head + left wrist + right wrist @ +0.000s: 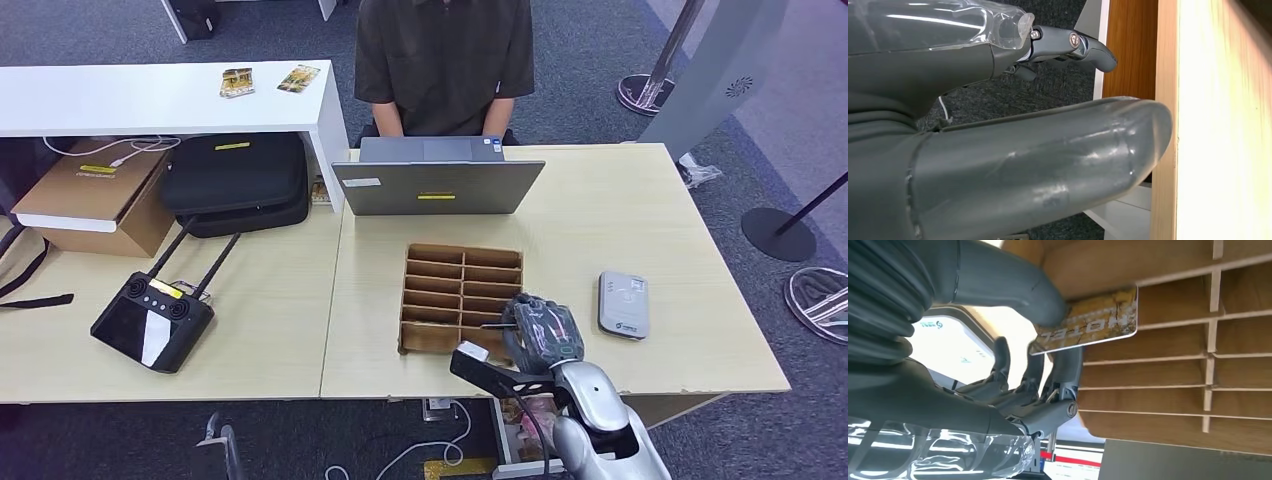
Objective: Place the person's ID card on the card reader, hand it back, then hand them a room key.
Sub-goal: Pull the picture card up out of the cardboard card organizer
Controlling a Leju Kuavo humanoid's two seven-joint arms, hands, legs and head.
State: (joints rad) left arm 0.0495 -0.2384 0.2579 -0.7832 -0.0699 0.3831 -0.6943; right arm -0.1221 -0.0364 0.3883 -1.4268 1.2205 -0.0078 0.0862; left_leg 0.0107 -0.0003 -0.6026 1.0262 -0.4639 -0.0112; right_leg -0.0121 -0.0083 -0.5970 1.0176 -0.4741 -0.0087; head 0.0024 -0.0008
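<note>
My right hand [541, 329] hovers over the near right corner of the wooden slotted card rack [440, 285] in the head view. In the right wrist view this hand [1013, 340] pinches a yellow hotel key card [1093, 320] between thumb and a finger, just above the rack's slots [1168, 365]. The grey card reader [624, 304] lies on the table to the right of the hand, and its pale face [955, 352] shows behind the fingers. My left hand [1013, 150] hangs below the table edge [1168, 125], holding nothing, its fingers apart.
A person in a dark shirt [445, 60] sits across the table behind a grey laptop [437, 185]. A black remote controller [152, 320], a black case [235, 180] and a cardboard box [90, 195] lie to the left. Two cards [265, 80] rest on the white shelf.
</note>
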